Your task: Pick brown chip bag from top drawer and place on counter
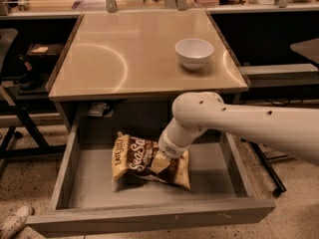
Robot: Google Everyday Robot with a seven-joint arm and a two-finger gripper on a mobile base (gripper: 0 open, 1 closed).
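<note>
The brown chip bag (137, 156) lies flat on the grey bottom of the open top drawer (149, 215), a little left of its middle, with its "Sea Salt" lettering facing up. My gripper (160, 162) reaches down from the right on the white arm (239, 126) and sits on the middle of the bag, touching it. The arm hides part of the bag's right half. The beige counter (124, 59) is above the drawer.
A white bowl (194, 52) stands on the counter's right front part. The drawer's walls enclose the bag on all sides. A dark chair or stand (20, 83) is to the left, and a white object (15, 222) lies on the floor at the lower left.
</note>
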